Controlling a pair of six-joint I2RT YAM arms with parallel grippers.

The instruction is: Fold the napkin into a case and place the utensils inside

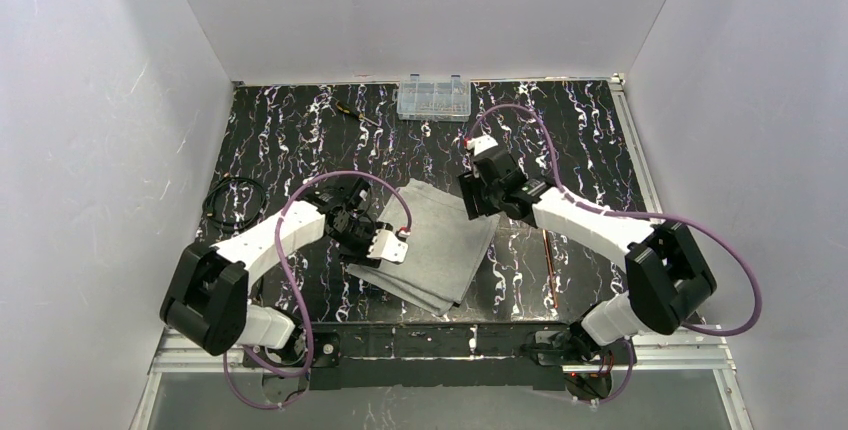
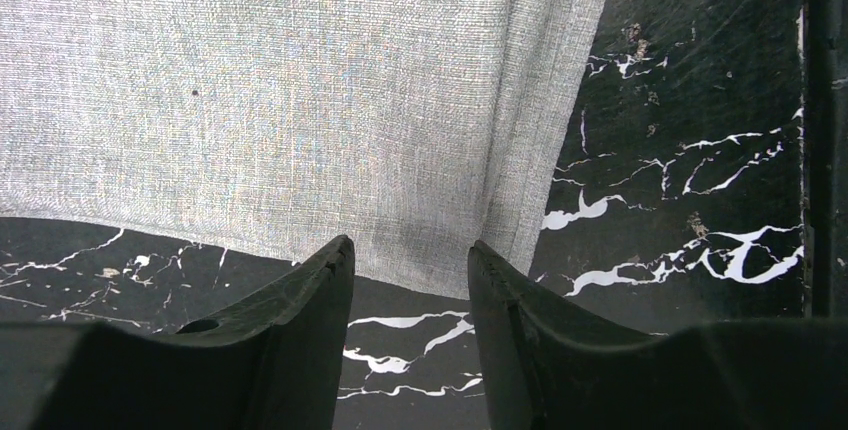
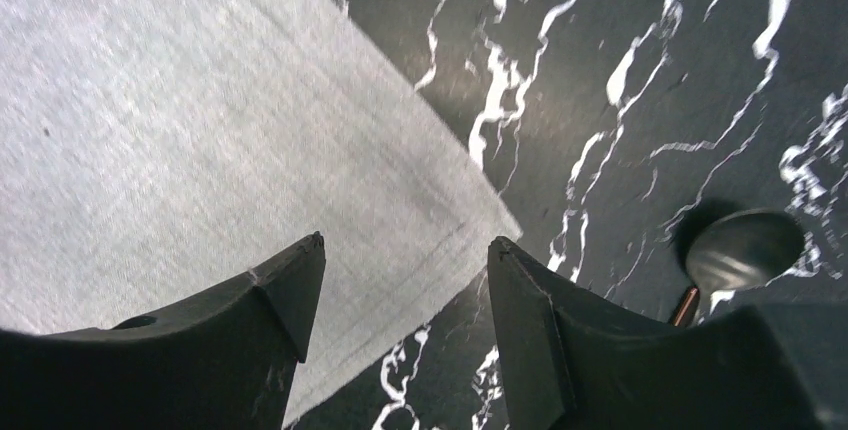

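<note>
The light-grey napkin (image 1: 435, 240) lies folded in layers at the table's middle. My left gripper (image 1: 365, 235) is at its left edge. In the left wrist view the napkin (image 2: 280, 90) ends just ahead of the left gripper (image 2: 410, 243), which is open and holds nothing. My right gripper (image 1: 472, 198) hovers at the napkin's upper right corner. There too the right gripper (image 3: 406, 240) is open and empty over the cloth's (image 3: 180, 130) edge. A thin copper utensil (image 1: 549, 265) lies right of the napkin. Its dark spoon head (image 3: 745, 248) shows in the right wrist view.
A clear compartment box (image 1: 433, 97) stands at the back centre, with a small screwdriver (image 1: 355, 112) to its left. A coiled black cable (image 1: 235, 200) lies at the left. White walls close in the black marbled table (image 1: 580, 140) on three sides.
</note>
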